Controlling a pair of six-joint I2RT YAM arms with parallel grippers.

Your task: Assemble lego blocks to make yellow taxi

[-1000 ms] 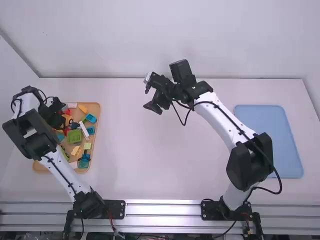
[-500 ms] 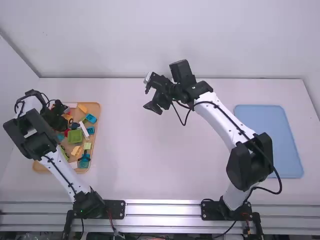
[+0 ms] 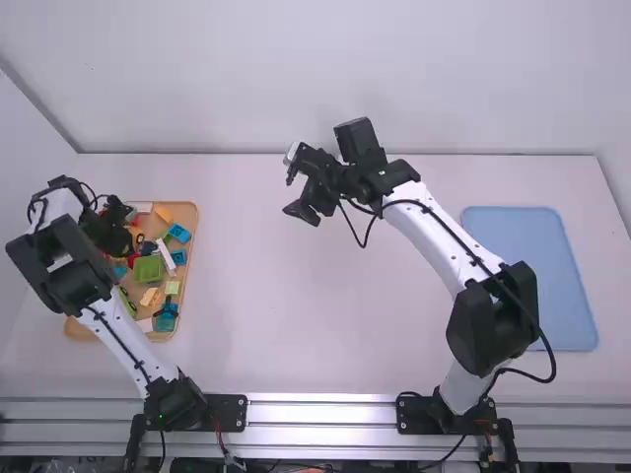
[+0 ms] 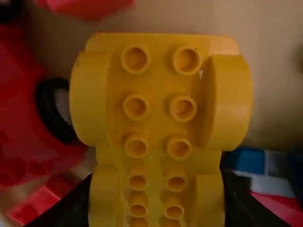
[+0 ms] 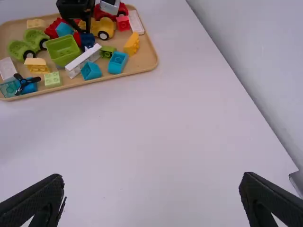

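Observation:
In the high view my left gripper [image 3: 120,239] is low over the back left of the wooden tray [image 3: 192,236]. The left wrist view has a yellow studded car base [image 4: 158,109] with rounded fenders, its near end between the fingers of my left gripper [image 4: 158,208], which is shut on it. In the right wrist view this yellow base [image 5: 97,27] shows a black wheel and lies among the blocks. My right gripper [image 3: 296,195] stands open over the back middle of the table; in its wrist view nothing is between the fingertips [image 5: 152,184].
Red pieces [image 4: 28,109], one with a black wheel, lie close beside the yellow base. The tray also holds a green box block [image 3: 148,269], a white bar [image 3: 166,258] and several coloured blocks. A blue board [image 3: 527,276] lies at the table's right.
My left gripper has shifted a little over the tray since a second ago and is still moving. The right arm has not moved.

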